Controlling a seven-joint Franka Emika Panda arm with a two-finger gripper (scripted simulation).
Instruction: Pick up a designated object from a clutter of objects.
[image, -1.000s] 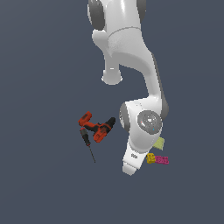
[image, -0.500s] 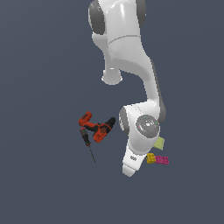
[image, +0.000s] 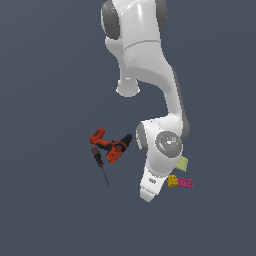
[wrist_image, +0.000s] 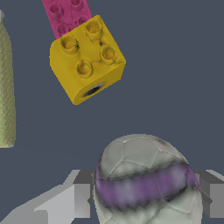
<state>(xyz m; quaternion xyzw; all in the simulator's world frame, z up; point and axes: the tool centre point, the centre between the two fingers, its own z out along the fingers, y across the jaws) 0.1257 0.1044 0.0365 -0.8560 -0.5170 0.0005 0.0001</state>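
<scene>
The designated object, a whitish-grey ball (wrist_image: 146, 170) with a purple band, fills the near part of the wrist view. My gripper (wrist_image: 146, 199) straddles it, and its grey fingers (wrist_image: 81, 199) press against both sides of the ball, shut on it. In the exterior view the white hand (image: 150, 190) points down beside the blocks and hides the ball. Of the clutter, a yellow block (wrist_image: 87, 59) and a pink block (wrist_image: 68, 15) lie just beyond the ball.
A pale yellow-green sponge (wrist_image: 5, 87) lies beside the blocks, partly behind the arm (image: 182, 163). A red-and-black power drill (image: 112, 146) and a thin screwdriver (image: 101, 167) lie on the exterior view's left of the arm. The floor is dark grey.
The wrist has shifted slightly. The hand has stayed low at the same spot beside the blocks.
</scene>
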